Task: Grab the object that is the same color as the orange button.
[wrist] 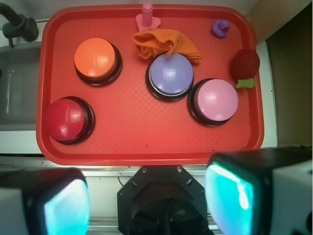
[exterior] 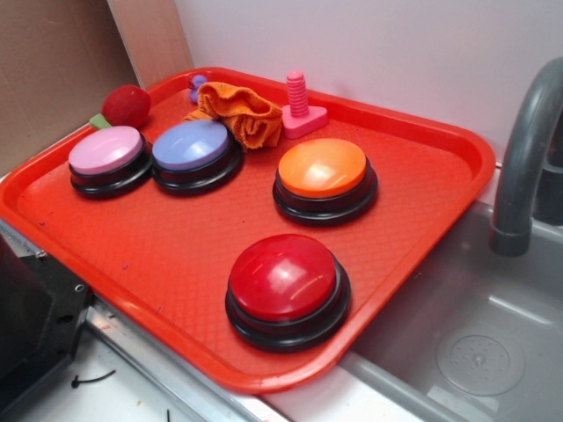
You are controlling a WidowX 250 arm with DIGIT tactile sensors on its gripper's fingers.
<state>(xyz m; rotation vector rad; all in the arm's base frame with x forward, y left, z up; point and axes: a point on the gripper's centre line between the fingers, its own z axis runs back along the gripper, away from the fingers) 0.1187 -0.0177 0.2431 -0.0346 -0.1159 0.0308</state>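
Observation:
The orange cloth (exterior: 242, 110) lies crumpled at the back of the red tray (exterior: 158, 255), between the blue-purple button (exterior: 193, 145) and a pink bolt toy (exterior: 299, 105). In the wrist view the orange cloth (wrist: 164, 41) sits just above the blue-purple button (wrist: 171, 73). The orange button (exterior: 323, 169) stands right of the cloth; from the wrist it is the orange button (wrist: 96, 58) at upper left. My gripper (wrist: 149, 203) is open, high above and in front of the tray's near edge, with nothing between its teal pads (wrist: 230, 198). The exterior view does not show the gripper.
A red button (exterior: 286, 280) sits near the tray's front, a pink button (exterior: 107, 151) at left. A red ball (exterior: 126, 105) and a small purple toy (wrist: 221, 28) are at the tray's back. A grey sink (exterior: 475, 325) with a tap (exterior: 523, 158) lies right. The black robot base (wrist: 161, 200) is below the gripper.

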